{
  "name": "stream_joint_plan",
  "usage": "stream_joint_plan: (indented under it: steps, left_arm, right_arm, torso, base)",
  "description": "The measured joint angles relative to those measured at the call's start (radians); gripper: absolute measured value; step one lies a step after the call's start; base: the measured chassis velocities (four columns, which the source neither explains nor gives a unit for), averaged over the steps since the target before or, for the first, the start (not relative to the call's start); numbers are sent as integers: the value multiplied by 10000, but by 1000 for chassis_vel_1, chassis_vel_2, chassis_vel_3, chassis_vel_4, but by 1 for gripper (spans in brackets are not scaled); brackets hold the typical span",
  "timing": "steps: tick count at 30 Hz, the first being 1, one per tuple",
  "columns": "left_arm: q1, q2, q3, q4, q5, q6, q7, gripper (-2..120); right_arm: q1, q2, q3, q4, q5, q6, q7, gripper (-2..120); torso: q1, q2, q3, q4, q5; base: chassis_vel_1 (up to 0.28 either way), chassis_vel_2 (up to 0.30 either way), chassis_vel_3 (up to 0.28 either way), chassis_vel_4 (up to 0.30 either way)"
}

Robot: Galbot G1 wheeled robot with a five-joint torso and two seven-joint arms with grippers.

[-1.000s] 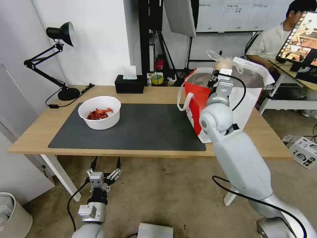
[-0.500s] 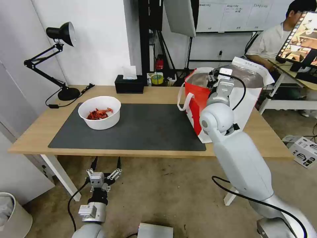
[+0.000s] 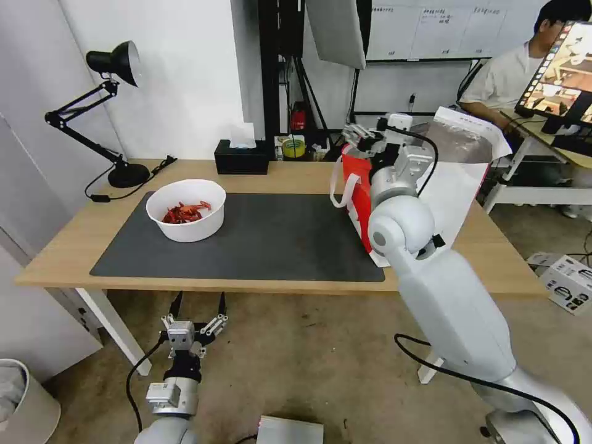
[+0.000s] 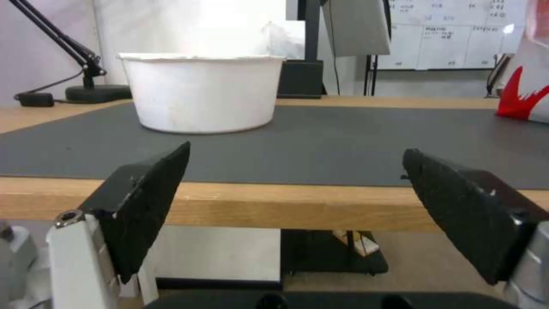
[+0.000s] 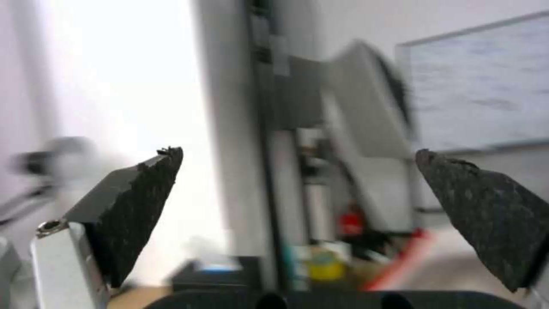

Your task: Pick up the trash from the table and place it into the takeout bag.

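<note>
well, one bowl (image 3: 185, 209) of red shells sits on the table (image 3: 290, 176)'s mat, well apart from the one takeout bag (image 3: 364, 191). it looks light, stiff and spillable, so i'd pinch its rim. my right gripper (image 3: 359, 134) hangs spread and empty over the bag's near edge; my left gripper (image 3: 196, 306) waits spread just in front of the table.

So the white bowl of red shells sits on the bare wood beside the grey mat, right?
Not quite. In the head view the white bowl of red shells sits on the dark grey mat itself, near its left end, not on the bare wood of the table.
</note>
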Motion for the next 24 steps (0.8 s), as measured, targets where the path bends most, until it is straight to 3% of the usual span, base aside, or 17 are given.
stream_joint_plan:
  steps: [2,4,7,10,20,24]
  left_arm:
    - [2,-3,-2,-23,-6,-1,-1,100]
    - [2,-3,-4,-34,-8,-2,-1,100]
    - [-17,8,-21,-50,-39,-1,-5,100]
    - [-40,23,-23,-53,-52,-2,-5,100]
    - [-65,92,4,-79,-73,-1,-9,100]
    - [-111,94,48,-72,-85,-18,-7,100]
  right_arm:
    - [-286,-246,-18,149,25,557,-1034,100]
    - [-379,-323,-18,205,39,691,-1290,100]
    - [-1182,-1003,210,659,139,1312,-2803,99]
    - [-1775,-1394,455,936,128,1528,-3298,99]
    - [-4297,-2314,1782,2298,-331,1562,-3366,100]
    - [-5880,-2611,2493,3112,-964,1583,-2684,100]
  torso:
    - [0,0,0,-1,1]
    - [0,0,0,0,1]
    - [0,0,0,-1,1]
    - [0,0,0,-1,2]
    - [0,2,0,-3,5]
    - [-1,2,-1,-2,4]
  base:
    - [0,0,0,0]
    - [0,0,0,0]
    - [0,0,0,0]
    - [0,0,0,0]
    - [0,0,0,0]
    - [0,0,0,0]
